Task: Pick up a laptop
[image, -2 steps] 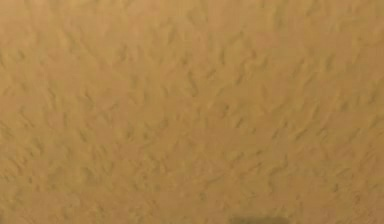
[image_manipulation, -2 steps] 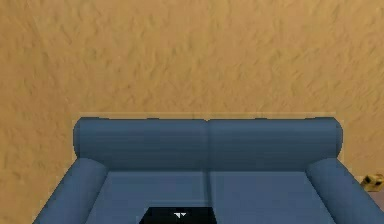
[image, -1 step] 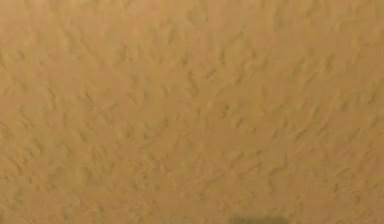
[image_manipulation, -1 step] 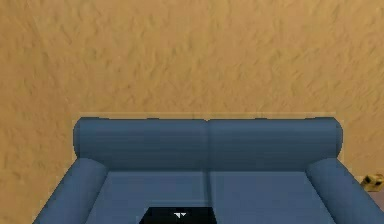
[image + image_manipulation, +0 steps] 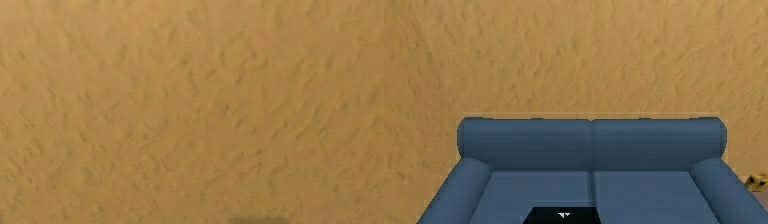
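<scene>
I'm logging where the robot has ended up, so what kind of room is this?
Probably a living room or lounge: a blue two-seat sofa stands against a textured ochre wall, and a dark flat thing, perhaps the laptop, lies on its seat.
</scene>
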